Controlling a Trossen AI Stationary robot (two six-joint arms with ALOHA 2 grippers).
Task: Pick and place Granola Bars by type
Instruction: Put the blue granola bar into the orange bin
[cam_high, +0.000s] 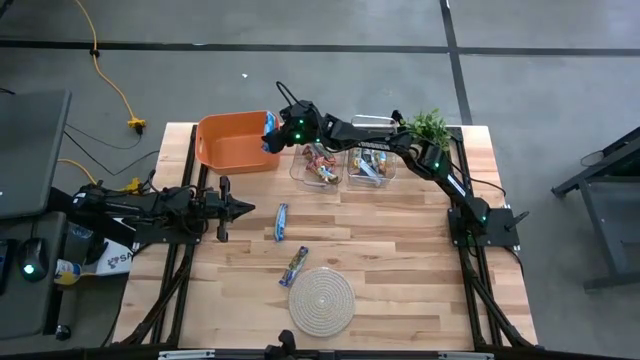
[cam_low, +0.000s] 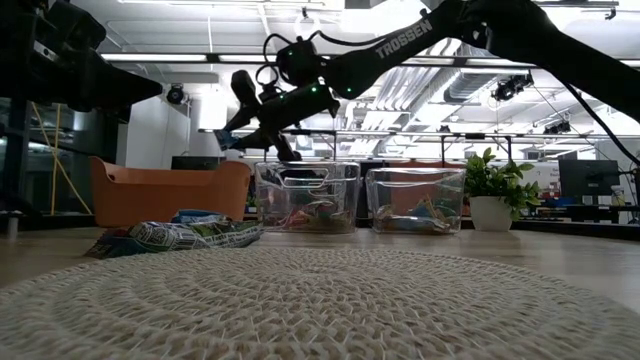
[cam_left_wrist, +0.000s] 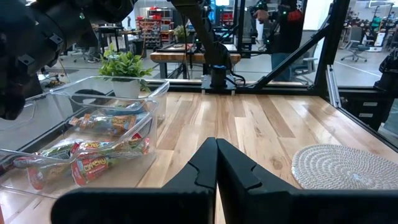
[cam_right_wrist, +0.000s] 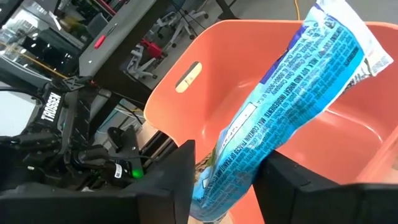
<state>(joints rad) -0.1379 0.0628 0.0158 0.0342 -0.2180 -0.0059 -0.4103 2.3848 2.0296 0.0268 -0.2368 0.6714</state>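
The left end effector, fingers together, faces a clear bin of granola bars beside a rope mat.

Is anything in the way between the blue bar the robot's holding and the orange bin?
Nothing visible is. The right gripper has the blue bar between its fingers right at the orange bin, whose top is open. The left gripper waits shut, off to the side.

Right arm stretches across the back row, over both clear bins, blocking approach from above there. Orange bin lies open on its left side. Mid-table is bare wood, wide passage. Two bars and the rope mat clutter the centre-front. Plant guards the back right corner.
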